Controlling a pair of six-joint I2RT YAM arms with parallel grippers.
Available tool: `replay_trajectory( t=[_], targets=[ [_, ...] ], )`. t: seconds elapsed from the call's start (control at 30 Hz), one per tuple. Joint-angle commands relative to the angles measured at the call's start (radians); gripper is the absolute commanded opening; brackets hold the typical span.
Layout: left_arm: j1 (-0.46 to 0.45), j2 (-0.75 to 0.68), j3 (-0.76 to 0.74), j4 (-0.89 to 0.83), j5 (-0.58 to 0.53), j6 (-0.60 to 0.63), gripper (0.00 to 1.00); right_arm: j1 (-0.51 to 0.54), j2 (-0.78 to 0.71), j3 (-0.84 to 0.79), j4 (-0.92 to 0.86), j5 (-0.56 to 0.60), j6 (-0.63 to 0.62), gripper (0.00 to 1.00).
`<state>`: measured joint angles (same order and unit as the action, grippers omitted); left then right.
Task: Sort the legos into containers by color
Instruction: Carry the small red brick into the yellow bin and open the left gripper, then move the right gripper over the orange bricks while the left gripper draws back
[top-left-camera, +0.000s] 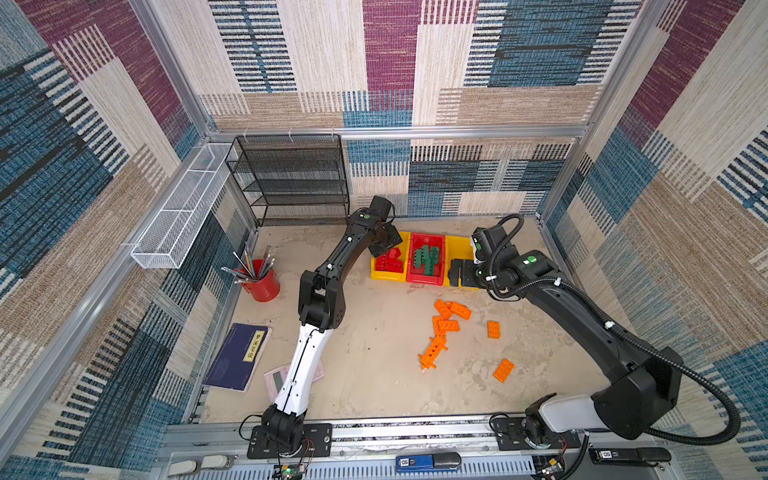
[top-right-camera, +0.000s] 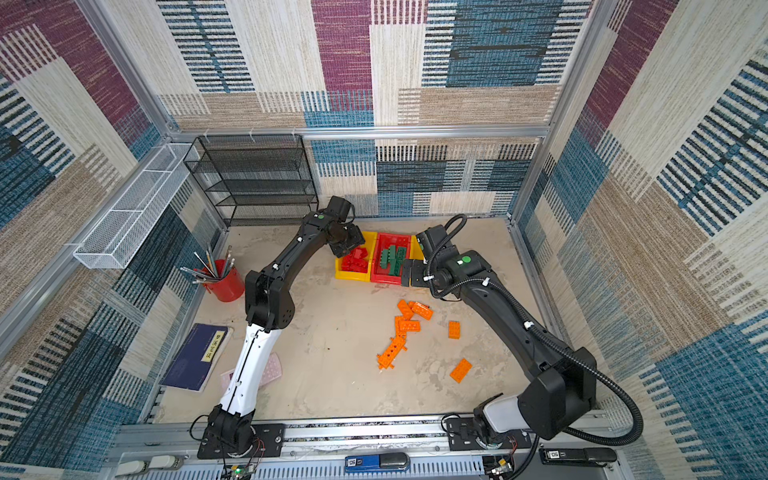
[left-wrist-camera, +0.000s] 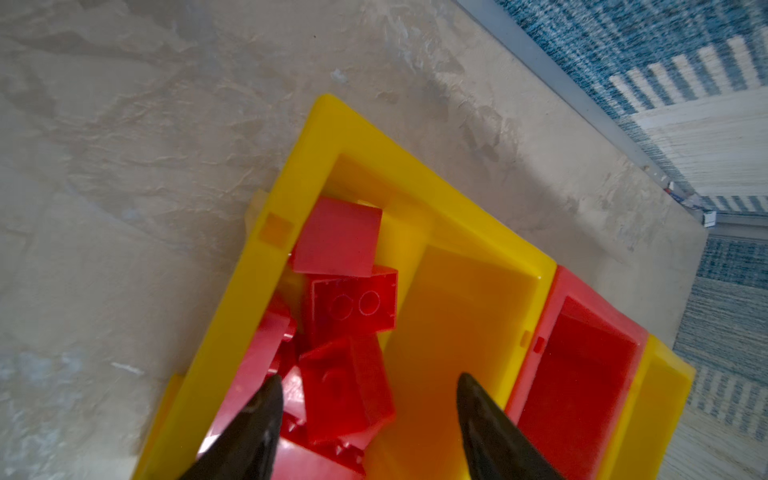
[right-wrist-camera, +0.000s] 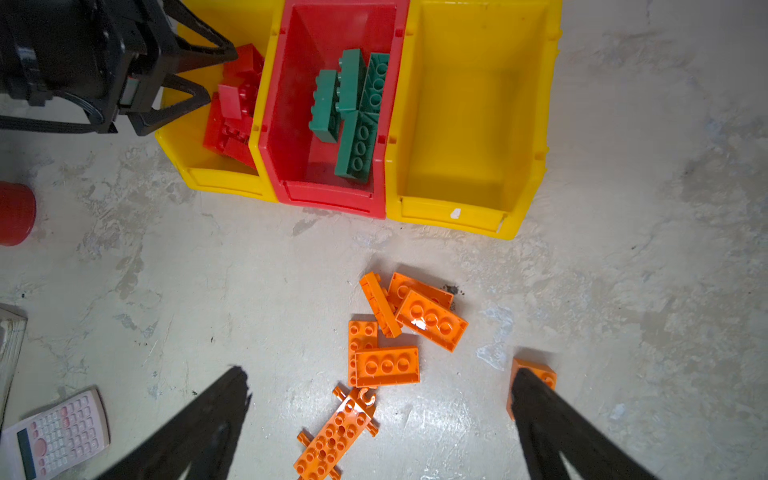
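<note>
Beige worktop (top-left-camera: 374, 386) within patterned walls (top-left-camera: 457, 62); wire shelf (top-left-camera: 291, 183), pencil cup (top-left-camera: 264, 286), notebook (top-left-camera: 235, 357) and calculator (right-wrist-camera: 54, 436) stand left. Left gripper (left-wrist-camera: 369, 378), jaws apart, hangs over red bricks (left-wrist-camera: 336, 237) in the left yellow bin (top-left-camera: 384, 275); the red bin (top-left-camera: 424, 279) beside it holds four green bricks (right-wrist-camera: 353, 145), the right yellow bin (right-wrist-camera: 453, 220) next. Right gripper (right-wrist-camera: 379, 370), jaws wide apart, hangs before the bins, near about eight orange bricks (right-wrist-camera: 387, 365) on the worktop.

Glossy plastic legos (right-wrist-camera: 431, 320), matt table (right-wrist-camera: 208, 270)
</note>
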<state>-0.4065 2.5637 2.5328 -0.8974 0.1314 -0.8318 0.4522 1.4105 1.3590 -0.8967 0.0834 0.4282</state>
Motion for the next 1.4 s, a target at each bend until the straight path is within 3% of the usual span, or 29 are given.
replay_trajectory(
  t=[0.0, 0.1, 0.2, 0.53, 0.6, 0.77, 0.97, 1.1, 1.2, 1.37],
  targets=[
    [0.002, -0.005, 0.011, 0.041, 0.035, 0.016, 0.73, 0.002, 0.000, 0.015, 0.004, 0.014, 0.001, 1.00],
    [0.002, -0.048, -0.013, 0.035, 0.053, 0.022, 0.73, 0.001, -0.017, -0.001, 0.003, 0.002, 0.005, 1.00],
    [-0.003, -0.162, -0.138, 0.051, 0.037, 0.036, 0.73, 0.001, -0.034, -0.040, -0.001, -0.011, 0.017, 1.00],
    [-0.049, -0.793, -0.977, 0.238, -0.056, 0.051, 0.87, 0.001, -0.171, -0.242, 0.076, -0.075, 0.024, 1.00],
    [-0.069, -0.901, -1.097, 0.233, -0.076, 0.057, 0.93, 0.002, -0.174, -0.278, 0.096, -0.086, 0.022, 1.00],
    [-0.124, -1.121, -1.335, 0.227, -0.113, 0.072, 0.97, 0.002, -0.139, -0.329, 0.151, -0.085, 0.007, 1.00],
    [-0.130, -1.185, -1.399, 0.204, -0.159, 0.126, 0.97, 0.000, -0.016, -0.325, 0.206, -0.069, -0.002, 0.96],
    [-0.122, -1.118, -1.317, 0.177, -0.173, 0.188, 0.97, -0.023, 0.110, -0.275, 0.183, -0.031, 0.075, 0.92],
    [-0.111, -1.039, -1.247, 0.175, -0.135, 0.229, 0.97, -0.032, 0.156, -0.259, 0.194, -0.035, 0.164, 0.99],
    [-0.091, -0.928, -1.178, 0.181, -0.062, 0.250, 0.96, -0.033, 0.211, -0.270, 0.231, -0.055, 0.278, 0.98]
  ],
)
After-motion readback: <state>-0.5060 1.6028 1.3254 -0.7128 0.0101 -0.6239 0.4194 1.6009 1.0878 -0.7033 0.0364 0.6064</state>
